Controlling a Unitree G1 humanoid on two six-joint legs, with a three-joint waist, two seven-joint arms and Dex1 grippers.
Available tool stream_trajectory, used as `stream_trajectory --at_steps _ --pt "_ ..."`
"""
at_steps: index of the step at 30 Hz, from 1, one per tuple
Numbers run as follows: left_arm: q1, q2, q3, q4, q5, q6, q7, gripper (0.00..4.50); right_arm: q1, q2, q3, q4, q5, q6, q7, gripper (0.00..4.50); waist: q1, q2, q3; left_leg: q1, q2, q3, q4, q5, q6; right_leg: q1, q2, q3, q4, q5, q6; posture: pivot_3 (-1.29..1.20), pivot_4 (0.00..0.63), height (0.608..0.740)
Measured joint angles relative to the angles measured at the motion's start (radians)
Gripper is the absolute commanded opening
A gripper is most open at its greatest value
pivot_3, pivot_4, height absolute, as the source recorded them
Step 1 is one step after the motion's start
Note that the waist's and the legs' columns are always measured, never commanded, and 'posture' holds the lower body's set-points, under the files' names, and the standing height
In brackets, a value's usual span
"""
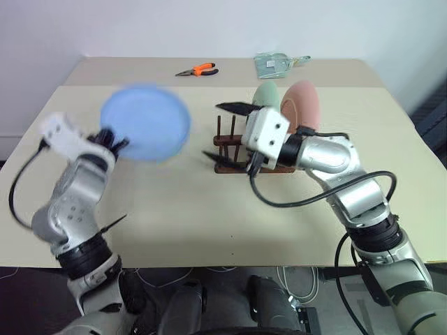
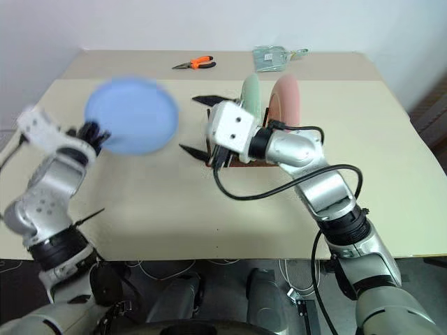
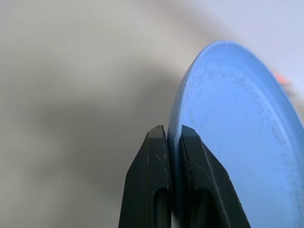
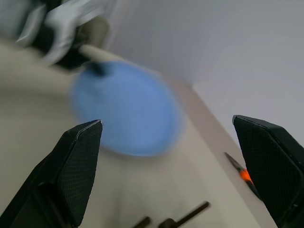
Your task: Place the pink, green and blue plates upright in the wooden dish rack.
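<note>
Three plates are counted, namely one blue plate, one green plate and one pink plate, along with one wooden dish rack, one pair of orange-handled pliers, one clear dustpan and one table.

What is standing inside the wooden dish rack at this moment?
The green plate and pink plate stand upright in the wooden dish rack. The right gripper covers part of the rack, so their bases are hidden.

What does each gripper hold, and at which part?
The left gripper pinches the blue plate at its rim. The right gripper is open and holds nothing.
</note>
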Motion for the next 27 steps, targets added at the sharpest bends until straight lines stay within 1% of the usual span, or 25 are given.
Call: stream_trajectory --at_steps 3,6,7,8,9,12,15,16,19,21,22,23,24,25,27 --pt "-0.069 0.039 -0.102 -0.037 -0.005 -0.011 -0.051 0.11 -0.006 0.000 0.050 0.039 -0.103 -0.098 0.012 4.50 -0.011 0.000 0.000 0.002 0.001 0.002 -0.002 0.000 0.000 -0.001 0.000 0.001 0.001 0.000 0.000 0.00 0.150 0.740" --pt "-0.110 0.075 -0.173 -0.053 -0.009 -0.005 -0.087 0.11 -0.066 0.031 0.093 0.149 -0.222 -0.194 -0.002 4.50 -0.016 0.001 0.000 0.001 0.001 0.002 -0.002 0.000 -0.001 -0.003 0.001 0.001 0.002 0.000 0.000 0.00 0.150 0.740" --pt "-0.123 0.078 -0.187 -0.059 -0.014 -0.004 -0.096 0.00 -0.096 0.049 0.105 0.189 -0.264 -0.225 -0.017 3.97 -0.016 0.001 0.000 0.001 0.001 0.002 -0.002 0.000 -0.001 -0.003 0.001 0.002 0.002 0.000 0.000 0.00 0.150 0.740" --pt "-0.133 0.078 -0.194 -0.063 -0.024 -0.001 -0.102 0.00 -0.121 0.064 0.116 0.228 -0.306 -0.258 -0.033 3.67 -0.014 0.001 0.000 0.001 0.001 0.002 -0.002 0.000 -0.001 -0.003 0.001 0.002 0.002 0.000 0.000 0.00 0.150 0.740" --pt "-0.136 0.078 -0.196 -0.067 -0.031 0.000 -0.105 0.00 -0.137 0.074 0.122 0.258 -0.336 -0.282 -0.045 3.25 -0.011 0.001 0.000 0.001 0.001 0.002 -0.002 0.000 -0.001 -0.003 0.001 0.002 0.002 0.000 0.000 0.00 0.150 0.740" --pt "-0.134 0.082 -0.202 -0.075 -0.043 0.005 -0.105 0.00 -0.142 0.091 0.130 0.336 -0.404 -0.341 -0.065 1.74 -0.003 0.000 0.000 0.000 0.001 0.001 -0.001 0.001 -0.001 -0.002 0.001 0.002 0.002 0.000 0.000 0.00 0.150 0.740" --pt "-0.118 0.083 -0.205 -0.095 -0.051 0.017 -0.103 0.00 -0.142 0.097 0.132 0.361 -0.441 -0.370 -0.069 0.14 -0.004 0.000 0.000 0.000 0.001 0.001 -0.001 0.001 -0.001 -0.002 0.001 0.002 0.001 0.000 0.000 0.00 0.150 0.740" --pt "-0.111 0.085 -0.199 -0.095 -0.051 0.021 -0.098 0.00 -0.141 0.100 0.130 0.361 -0.450 -0.382 -0.074 0.05 -0.005 0.000 0.000 0.000 0.001 0.001 -0.001 0.001 -0.001 -0.002 0.001 0.002 0.002 0.000 0.000 0.00 0.150 0.740" --pt "-0.103 0.058 -0.167 -0.100 -0.096 0.016 -0.096 1.03 -0.134 0.106 0.126 0.360 -0.468 -0.397 -0.078 0.00 -0.005 0.000 0.000 0.000 0.001 0.000 -0.001 0.001 -0.001 -0.002 0.002 0.002 0.002 0.000 0.000 0.00 0.150 0.740" --pt "-0.109 0.018 -0.134 -0.099 -0.139 -0.014 -0.076 2.15 -0.134 0.116 0.122 0.353 -0.480 -0.406 -0.087 0.00 -0.005 0.000 0.000 0.000 0.001 0.000 -0.001 0.001 -0.001 -0.002 0.002 0.002 0.002 0.000 0.000 0.00 0.150 0.740" --pt "-0.126 -0.004 -0.108 -0.097 -0.159 -0.042 -0.057 2.50 -0.134 0.117 0.120 0.353 -0.481 -0.406 -0.087 0.00 -0.004 -0.001 0.001 0.000 0.001 0.000 -0.001 0.001 -0.001 -0.002 0.002 0.002 0.002 0.000 0.000 0.00 0.150 0.740" --pt "-0.171 -0.035 -0.055 -0.073 -0.190 -0.097 -0.014 3.04 -0.133 0.127 0.117 0.353 -0.477 -0.405 -0.087 0.00 -0.004 -0.001 0.001 0.000 0.001 0.000 -0.001 0.001 -0.002 -0.003 0.002 0.001 0.002 0.000 -0.001 0.00 0.150 0.740" --pt "-0.219 -0.041 0.004 -0.050 -0.203 -0.155 0.026 3.04 -0.131 0.143 0.110 0.349 -0.464 -0.404 -0.087 0.00 -0.006 -0.002 0.002 0.000 0.001 -0.001 -0.002 0.001 -0.002 -0.003 0.002 0.001 0.001 0.001 -0.001 0.00 0.150 0.740" --pt "-0.256 -0.025 0.056 -0.027 -0.202 -0.216 0.060 3.04 -0.125 0.165 0.096 0.334 -0.435 -0.400 -0.087 0.00 -0.010 -0.001 0.001 0.001 0.002 0.000 -0.003 0.001 -0.002 -0.003 0.003 0.002 0.001 0.001 -0.002 0.00 0.150 0.740" --pt "-0.241 0.033 0.086 -0.010 -0.170 -0.279 0.070 3.04 -0.117 0.191 0.065 0.303 -0.386 -0.385 -0.086 0.00 -0.012 0.000 0.001 0.003 0.002 0.001 -0.004 0.003 -0.005 -0.002 0.003 0.003 0.002 0.001 -0.001 0.00 0.150 0.740"
